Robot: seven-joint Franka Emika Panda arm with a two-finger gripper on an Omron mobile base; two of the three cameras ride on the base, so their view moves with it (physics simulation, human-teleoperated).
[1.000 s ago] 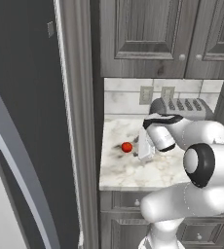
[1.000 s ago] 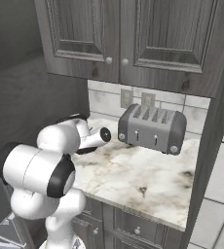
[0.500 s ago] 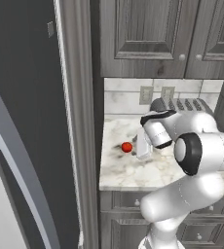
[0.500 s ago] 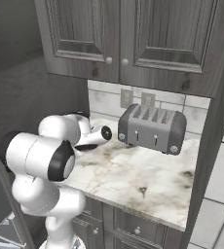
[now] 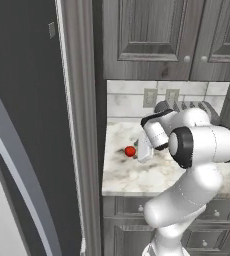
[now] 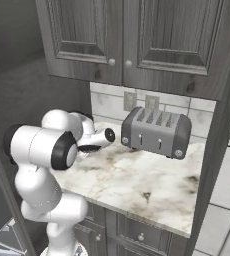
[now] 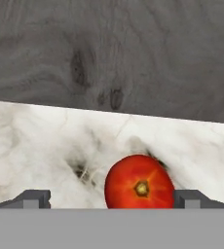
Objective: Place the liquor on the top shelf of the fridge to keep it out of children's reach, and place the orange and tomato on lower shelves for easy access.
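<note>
Straddling the tomato point(image 7: 140, 185) at lower centre, the gripper point(image 7: 111, 197) stands spread wide and empty, presumably lined up for a grasp off the marble counter point(image 7: 41, 146).

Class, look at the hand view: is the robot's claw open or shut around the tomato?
Open. The claw has its fingertips spread wide, with the tomato resting on the counter between them.

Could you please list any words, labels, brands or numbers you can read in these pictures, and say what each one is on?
No readable text anywhere.
Silver four-slot toaster: no brand or markings legible.
Small glossy red tomato: no sticker.
Dark grey wooden cabinet doors and white marbled counter: plain.
</note>
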